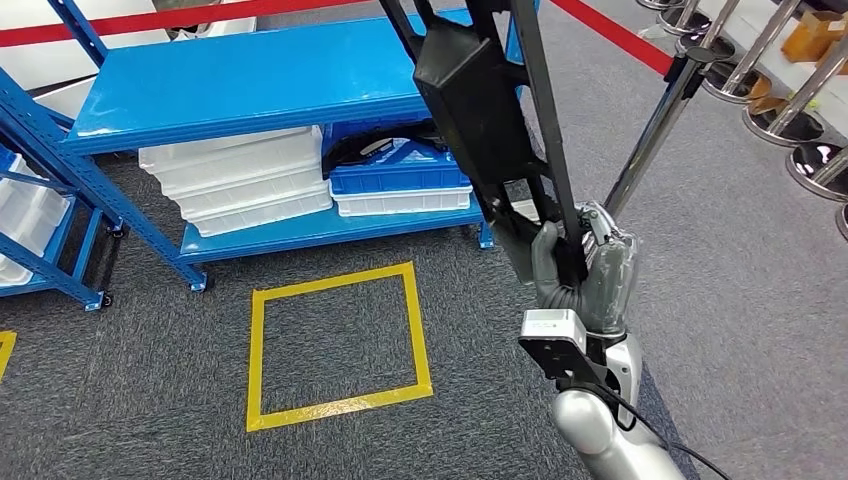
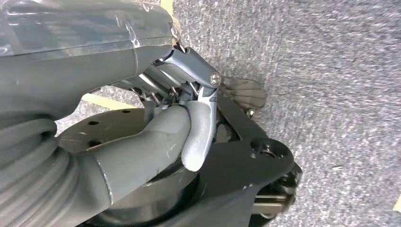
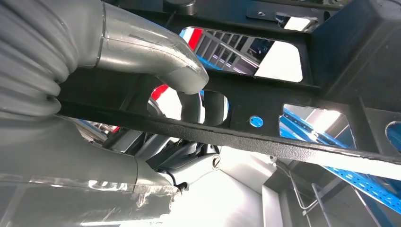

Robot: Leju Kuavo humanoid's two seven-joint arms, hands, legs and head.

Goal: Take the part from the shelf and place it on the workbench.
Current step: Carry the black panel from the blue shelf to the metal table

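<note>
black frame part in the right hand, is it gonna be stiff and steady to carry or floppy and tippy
Probably stiff: the black frame part looks like rigid painted metal bars with cut-outs. Likely top-heavy, since the right hand grips it near its lower end while most of it rises above. The textured paint may help grip.

My left hand (image 2: 156,118) takes up much of the left wrist view, its grey ribbed cover and thick thumb (image 2: 142,151) nearest the camera. My fingers (image 2: 201,127) are curled inward with nothing between them. Just beyond my fingertips sit dark parts, one a round disc with small holes. Farther out lies grey speckled carpet (image 2: 331,71). A strip of yellow floor tape (image 2: 101,100) runs on it close beside my hand, partly hidden by my fingers.
</note>
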